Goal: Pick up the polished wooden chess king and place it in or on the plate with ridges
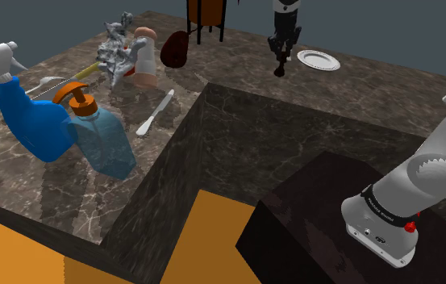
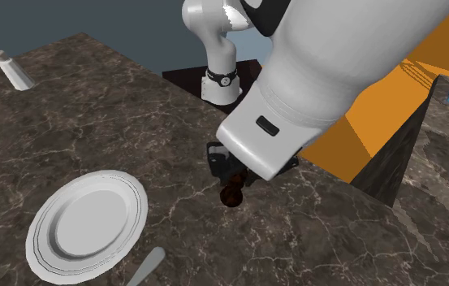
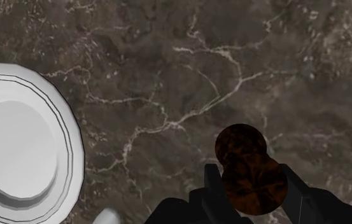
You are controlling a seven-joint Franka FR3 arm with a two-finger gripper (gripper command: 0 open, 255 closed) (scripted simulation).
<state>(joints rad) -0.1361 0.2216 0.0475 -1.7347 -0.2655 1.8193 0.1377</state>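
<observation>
One dark chess king [image 3: 244, 156], clasped in the end effector [image 3: 249, 184] — white ridged plate [image 3: 21, 146] lies well apart.

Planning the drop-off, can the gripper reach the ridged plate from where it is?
Probably yes: the gripper, shut on the chess king, hangs beside the plate, with bare marbled counter between them.
</observation>
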